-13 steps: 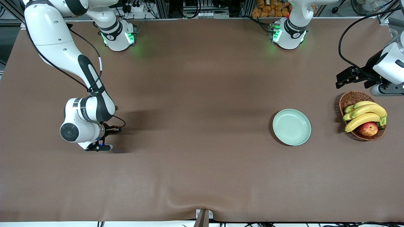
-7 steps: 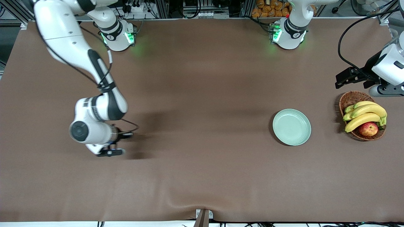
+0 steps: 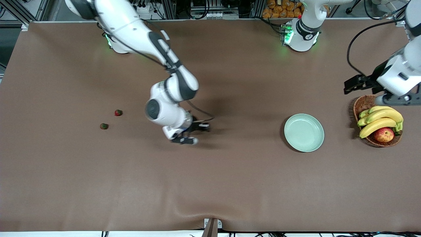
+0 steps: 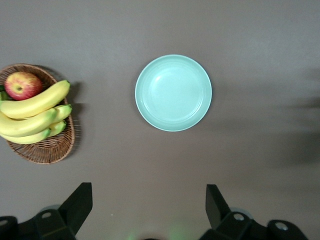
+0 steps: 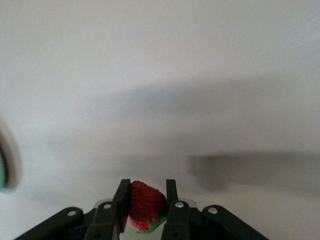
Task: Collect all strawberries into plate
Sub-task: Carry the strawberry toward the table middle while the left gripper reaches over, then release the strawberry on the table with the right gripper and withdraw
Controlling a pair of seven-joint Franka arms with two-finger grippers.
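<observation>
My right gripper (image 3: 194, 133) is shut on a red strawberry (image 5: 146, 204) and carries it over the bare middle of the table, well short of the pale mint-green plate (image 3: 304, 132). Two more strawberries lie on the table toward the right arm's end: a red one (image 3: 118, 113) and a darker, greener one (image 3: 104, 126) a little nearer to the front camera. My left gripper (image 4: 147, 210) is open and empty, held high beside the basket; the plate (image 4: 173, 92) shows empty in the left wrist view.
A brown wicker basket (image 3: 365, 102) with bananas (image 3: 380, 120) and a red apple (image 3: 383, 134) stands beside the plate at the left arm's end; it also shows in the left wrist view (image 4: 47, 147).
My right arm has swung from the right arm's end toward the middle of the table with the strawberry, uncovering the two strawberries it left there. My left arm shifted slightly.
</observation>
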